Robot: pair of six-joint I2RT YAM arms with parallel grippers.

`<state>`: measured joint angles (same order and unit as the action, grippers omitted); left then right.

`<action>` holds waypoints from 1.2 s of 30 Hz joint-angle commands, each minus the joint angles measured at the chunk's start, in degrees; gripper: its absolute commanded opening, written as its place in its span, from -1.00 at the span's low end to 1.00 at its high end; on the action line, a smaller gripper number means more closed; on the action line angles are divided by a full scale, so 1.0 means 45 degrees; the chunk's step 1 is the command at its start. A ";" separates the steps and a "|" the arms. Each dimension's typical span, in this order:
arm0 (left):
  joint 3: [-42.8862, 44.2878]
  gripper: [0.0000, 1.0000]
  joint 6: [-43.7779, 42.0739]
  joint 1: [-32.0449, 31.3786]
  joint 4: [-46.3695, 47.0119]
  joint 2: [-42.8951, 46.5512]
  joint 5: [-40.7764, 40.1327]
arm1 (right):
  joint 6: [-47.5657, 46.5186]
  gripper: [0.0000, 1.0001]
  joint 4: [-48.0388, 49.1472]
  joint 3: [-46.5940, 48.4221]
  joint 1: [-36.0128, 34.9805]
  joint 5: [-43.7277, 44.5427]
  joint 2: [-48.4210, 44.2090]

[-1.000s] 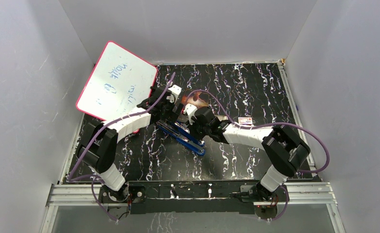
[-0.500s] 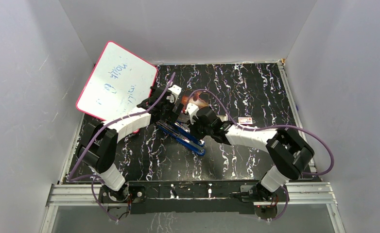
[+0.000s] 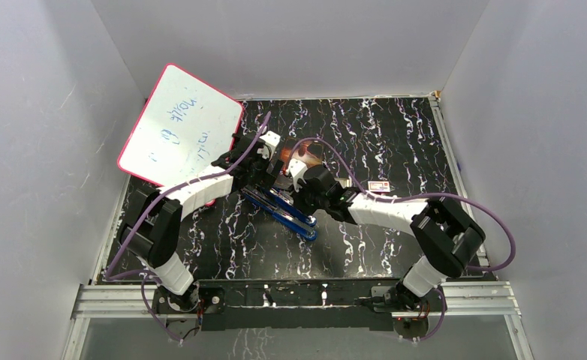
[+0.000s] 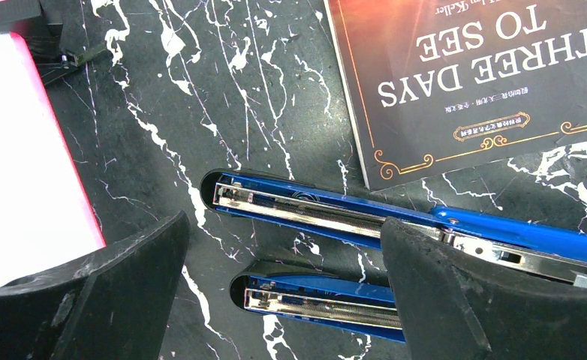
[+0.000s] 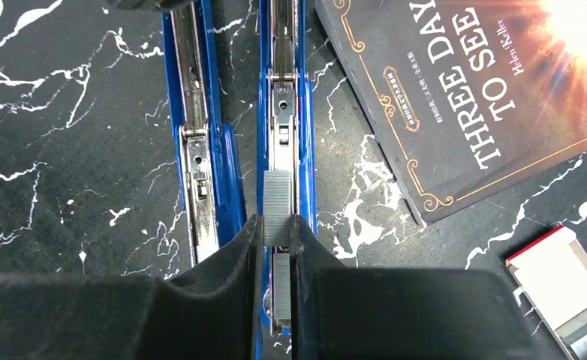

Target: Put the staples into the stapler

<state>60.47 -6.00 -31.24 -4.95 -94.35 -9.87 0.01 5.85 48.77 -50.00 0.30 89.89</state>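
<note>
2 blue staplers lie flipped wide open on the black marble table (image 5: 65, 150), about mid-table. They sit side by side w/ the metal insides up, so the staple tracks are easy to reach from above. The right gripper (image 5: 277, 229) is pinched tight on the staples (image 5: 278, 199), a short grey strip. It grips them by the sides so the strip points the same way as the track. The strip is right over the track, on the stapler nearer the book (image 5: 463, 97); can't tell if it's touching the metal yet. The left gripper (image 4: 287, 240) is spread wide w/ nothing in it, one finger each side of the staplers' far-left ends, prob. ready to stop them sliding. The book lies just past the staplers. A small red-&-white box (image 5: 561, 270) sits to the right, out of the way. A whiteboard (image 3: 179, 124) leans at the far left. Next, I think: lower the strip in & let go. It's thin, so a tilt could jam it.
</note>
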 commanded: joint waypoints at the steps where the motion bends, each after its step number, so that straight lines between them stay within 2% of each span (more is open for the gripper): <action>1: -0.0018 0.96 -0.0095 -0.0029 0.0024 0.0115 -0.0003 | 0.0005 -1.00 -0.0075 0.0449 -0.0011 0.0211 0.0356; 16: -0.0003 0.96 -0.0109 -0.0019 0.0045 0.0124 -0.0010 | 0.0032 -1.00 -0.0347 0.0642 -0.0020 0.0212 0.0556; 27: 0.0005 0.96 -0.0111 -0.0027 0.0047 0.0121 0.0006 | 0.0127 -1.00 0.0655 0.0168 -0.0004 0.0154 -0.0170; 36: 0.0000 0.97 -0.0101 -0.0019 0.0046 0.0122 0.0013 | 0.0134 -1.00 0.0603 0.0206 -0.0013 0.0250 -0.0055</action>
<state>60.47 -6.00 -31.24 -4.95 -94.35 -9.87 0.10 6.15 49.39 -50.00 0.93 91.64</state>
